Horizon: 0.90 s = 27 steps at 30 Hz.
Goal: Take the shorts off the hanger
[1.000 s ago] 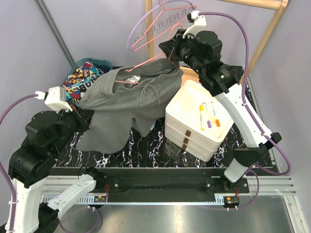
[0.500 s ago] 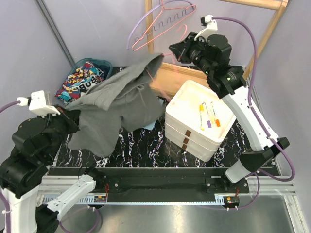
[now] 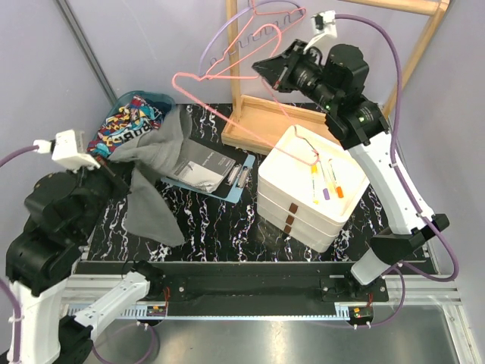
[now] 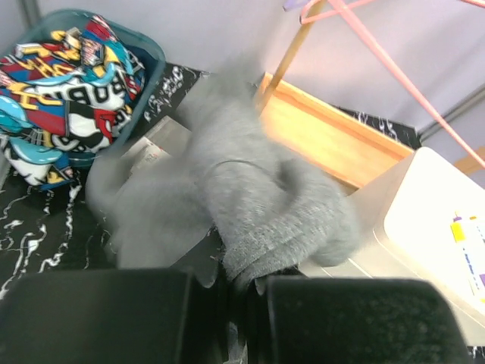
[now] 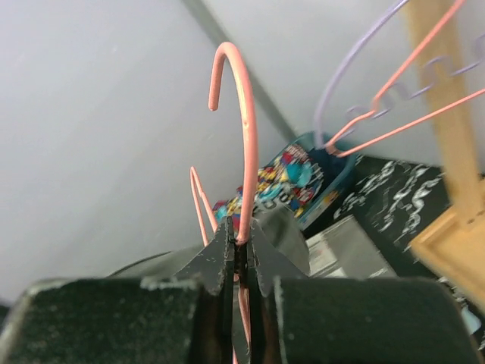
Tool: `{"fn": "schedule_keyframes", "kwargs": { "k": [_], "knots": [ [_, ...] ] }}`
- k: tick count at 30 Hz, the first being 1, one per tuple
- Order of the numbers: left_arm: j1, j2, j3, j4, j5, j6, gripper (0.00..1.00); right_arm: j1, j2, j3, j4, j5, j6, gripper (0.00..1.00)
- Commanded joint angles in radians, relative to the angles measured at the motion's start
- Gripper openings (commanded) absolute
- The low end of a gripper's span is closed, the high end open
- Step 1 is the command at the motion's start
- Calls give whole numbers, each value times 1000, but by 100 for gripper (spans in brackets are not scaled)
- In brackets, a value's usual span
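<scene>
Bench (image 3: 227, 227) with a black marbled top runs across in front of both arms. Grey shorts (image 3: 151, 186) hang limp at its left side, clear of the hanger. One bunched edge is pinched in the closed jaws of the left arm (image 3: 57, 220), and the rest trails down onto the bench. Graffiti-print shorts (image 3: 125, 129) lie heaped in a teal basket (image 3: 158, 98) at the back left corner. Up in the air is the pink wire hanger (image 5: 251, 152), bare, the stem below its hook clamped in the shut jaws of the right arm (image 3: 379, 167).
</scene>
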Motion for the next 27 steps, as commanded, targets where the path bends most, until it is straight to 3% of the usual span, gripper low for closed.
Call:
{"fn": "schedule_keyframes", "kwargs": {
  "k": [1, 13, 18, 27],
  "knots": [
    [2, 51, 21, 144, 40, -20, 0, 62, -19, 94, -89, -64, 7, 0],
    [2, 215, 170, 331, -116, 63, 0, 85, -346, -130, -272, 191, -139, 0],
    [4, 306, 239, 568, -182, 141, 0, 83, -432, -151, -339, 252, -165, 0],
    [7, 517, 371, 1044, -222, 472, 0, 85, -440, -49, -433, 315, -225, 0]
  ]
}}
